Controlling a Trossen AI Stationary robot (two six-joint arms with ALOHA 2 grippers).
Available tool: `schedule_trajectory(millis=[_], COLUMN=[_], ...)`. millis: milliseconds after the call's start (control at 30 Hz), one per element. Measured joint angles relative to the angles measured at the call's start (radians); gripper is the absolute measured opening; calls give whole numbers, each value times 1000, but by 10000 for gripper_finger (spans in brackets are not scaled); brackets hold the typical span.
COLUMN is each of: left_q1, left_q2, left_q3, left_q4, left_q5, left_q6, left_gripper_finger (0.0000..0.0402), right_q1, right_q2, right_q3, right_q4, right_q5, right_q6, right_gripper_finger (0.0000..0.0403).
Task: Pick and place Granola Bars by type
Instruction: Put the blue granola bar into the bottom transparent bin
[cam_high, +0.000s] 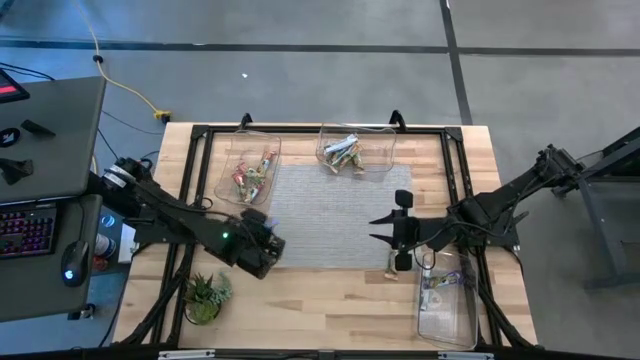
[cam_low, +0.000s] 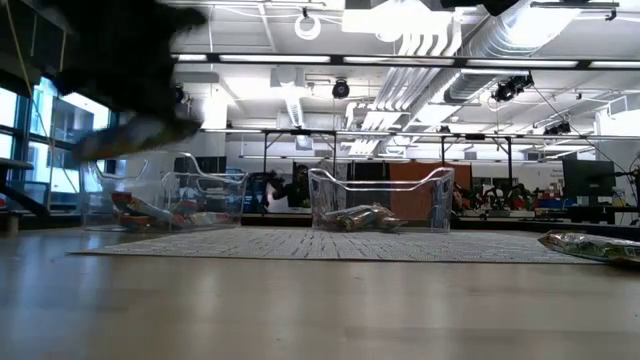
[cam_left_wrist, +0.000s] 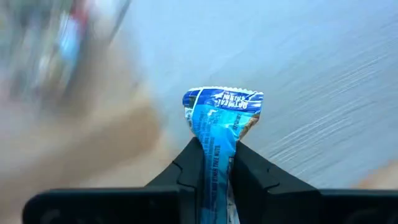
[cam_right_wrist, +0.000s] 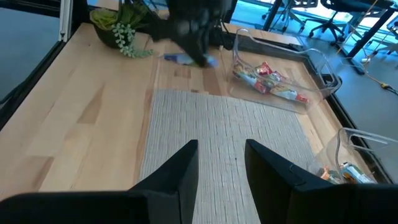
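The left gripper (cam_left_wrist: 217, 155) is clenched on a blue bar (cam_left_wrist: 219, 124), its crinkled shiny wrapper pinched between the dark fingers, at the near left corner of the grey woven mat (cam_high: 330, 215). The right gripper (cam_right_wrist: 221, 162) hovers over the mat's right side, fingers parted and holding nothing. Clear plastic bins (cam_high: 250, 165) hold other bars.

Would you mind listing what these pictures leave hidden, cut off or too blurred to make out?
- Blue shiny wrapped granola bar: left wrist view, its lower end hidden between the shut left gripper fingers.
- Left gripper: low view, only a dark blur.
- Clear plastic bin of red-wrapped bars: left wrist view, smeared by blur.
- Clear plastic bin by the right arm: high view, contents too small to tell type.
- Open right gripper: holds nothing visible.
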Motion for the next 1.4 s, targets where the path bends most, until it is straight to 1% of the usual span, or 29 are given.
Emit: schedule_trajectory(millis=[100, 167, 233, 300, 333, 400, 467, 533, 600, 667, 733, 800, 867, 933, 1000, 1067, 1100, 1267, 1400], left_q1=[-1, -1, 7, 19, 29, 53, 86, 122, 158, 189, 224, 254, 284, 312, 335, 352, 360, 386, 390], left_q2=[-2, -2, -2, -2, -2, -2, -2, 1, 13, 21, 49, 67, 105, 122, 150, 156, 169, 197, 203], left_q3=[123, 203, 267, 306, 322, 342, 346, 343, 343, 339, 342, 339, 344, 339, 344, 339, 339, 341, 342], left_q4=[34, 60, 147, 264, 340, 490, 641, 745, 805, 826, 910, 958, 1066, 1103, 1166, 1166, 1191, 1283, 1314], left_q5=[-188, -275, -314, -309, -286, -190, -31, 131, 264, 371, 467, 573, 695, 799, 863, 893, 903, 1000, 1007], left_q6=[195, 368, 561, 776, 890, 1111, 1284, 1398, 1482, 1551, 1597, 1648, 1695, 1711, 1714, 1712, 1709, 1697, 1702], left_gripper_finger=[57, 60, 61, 62, 62, 62, 63, 63, 63, 63, 63, 63, 63, 63, 63, 63, 63, 63, 63], right_q1=[0, 0, 0, -5, -5, -11, -16, -23, -25, -25, -25, -26, -31, -31, -31, -31, -31, -31, -31], right_q2=[1, 6, 18, 33, 43, 62, 80, 93, 100, 106, 109, 109, 109, 109, 109, 109, 109, 109, 109], right_q3=[0, 0, 0, 0, 0, 0, 0, 0, 0, 0, 0, 0, 0, 0, 0, 0, 0, 0, 0], right_q4=[3, 6, 9, 34, 49, 93, 129, 168, 188, 202, 219, 230, 244, 260, 276, 294, 301, 349, 373], right_q5=[-4, -3, -8, -11, -15, -19, -34, -50, -55, -47, -40, -43, -61, -76, -97, -127, -135, -136, -138], right_q6=[8, 9, 10, 5, -2, -30, -56, -72, -84, -95, -110, -113, -126, -158, -199, -236, -248, -300, -316], right_gripper_finger=[114, 114, 114, 114, 114, 114, 114, 114, 114, 114, 114, 114, 114, 114, 114, 114, 114, 114, 114])
